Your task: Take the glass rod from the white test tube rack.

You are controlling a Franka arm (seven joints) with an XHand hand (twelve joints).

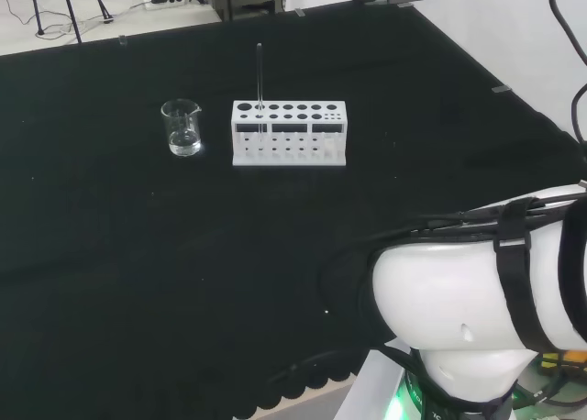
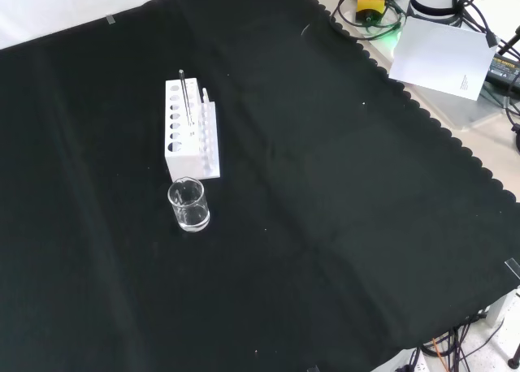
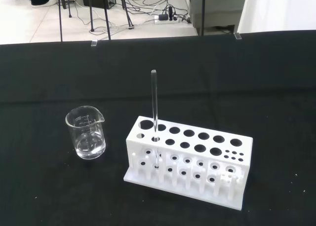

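the fingers' state cannot be told. the glass rod [image 3: 154,118] stands upright, long axis vertical, in a hole near the end of the white test tube rack [image 3: 190,162] nearest the small clear beaker [image 3: 87,132]. rack and beaker sit apart on the black surface [image 1: 183,246].

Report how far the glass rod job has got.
Nothing looks done yet. The glass rod stands upright in a hole near one end of the white test tube rack, the end nearest the empty-looking beaker. Nothing touches it. Everything remains: reach in, grasp the rod, lift it out.
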